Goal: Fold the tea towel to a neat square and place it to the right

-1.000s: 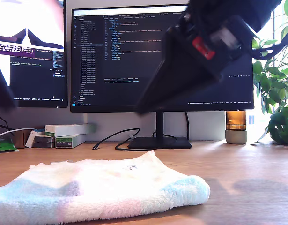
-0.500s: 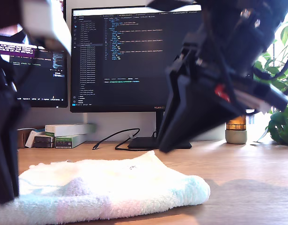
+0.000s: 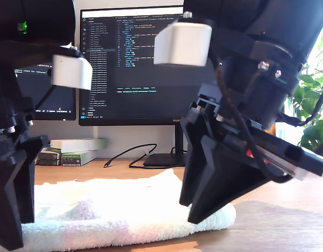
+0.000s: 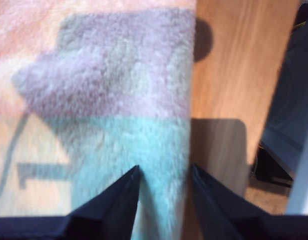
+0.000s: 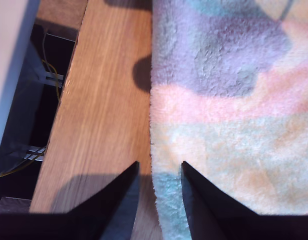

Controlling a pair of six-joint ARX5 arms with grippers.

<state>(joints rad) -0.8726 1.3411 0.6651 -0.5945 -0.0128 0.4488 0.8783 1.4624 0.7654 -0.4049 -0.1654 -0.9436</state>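
Note:
The tea towel [image 3: 114, 215] lies in a folded, fluffy heap on the wooden table [image 3: 287, 226], white with pale pink and mint bands. In the exterior view one black arm [image 3: 14, 173] stands over the towel's end at that view's left. Another arm [image 3: 229, 157] reaches down to the towel's end toward that view's right. Which arm is which I cannot tell. My first gripper [image 4: 165, 166] is open, its fingers straddling the mint edge of the tea towel [image 4: 118, 100]. My second gripper [image 5: 159, 163] is open astride the edge of the tea towel [image 5: 229, 110].
Two monitors [image 3: 135, 63] stand behind the towel, with stacked boxes [image 3: 77, 149] and a black cable [image 3: 129, 157] at their foot. A plant [image 3: 313, 105] fills the exterior view's right edge. Both wrist views show the table's edge [image 5: 68, 100] near the towel.
Both arms have come down to the towel's two ends. The towel itself has not moved.

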